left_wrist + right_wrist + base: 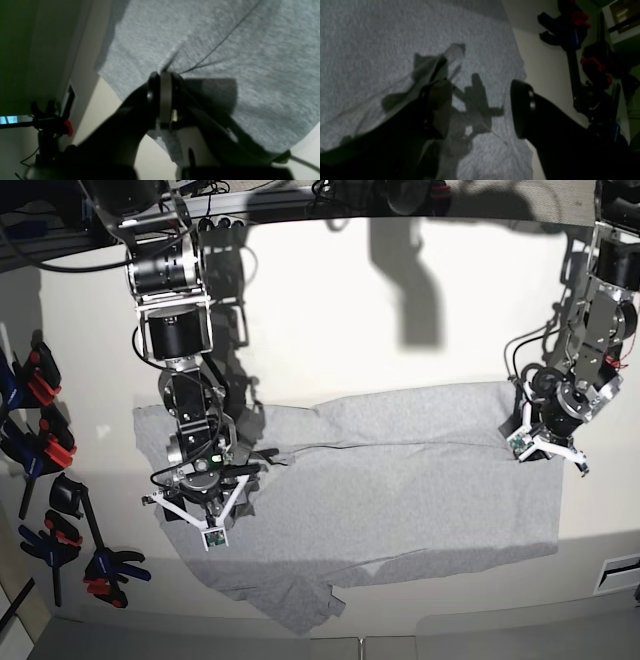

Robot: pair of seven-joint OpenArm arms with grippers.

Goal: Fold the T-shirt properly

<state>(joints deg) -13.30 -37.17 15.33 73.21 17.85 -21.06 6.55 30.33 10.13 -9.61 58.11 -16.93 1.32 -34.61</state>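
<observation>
The T-shirt [400,480] lies spread across the white table [400,330], light grey, plain side up, with a long fold line across its middle. At its right edge my left gripper [540,448] is shut on the cloth. The left wrist view shows the fingers [163,75] pinched together with the fabric [225,37] puckering into them. My right gripper [205,515] stands over the shirt's left part. In the right wrist view it is open [480,110], hovering above the cloth [370,50], with a raised flap of fabric [452,53] by one finger.
Several black clamps with red and blue handles [40,430] lie along the table's left edge, and they also show in the right wrist view [570,25]. The shirt's lower corner [300,610] reaches close to the table's front edge.
</observation>
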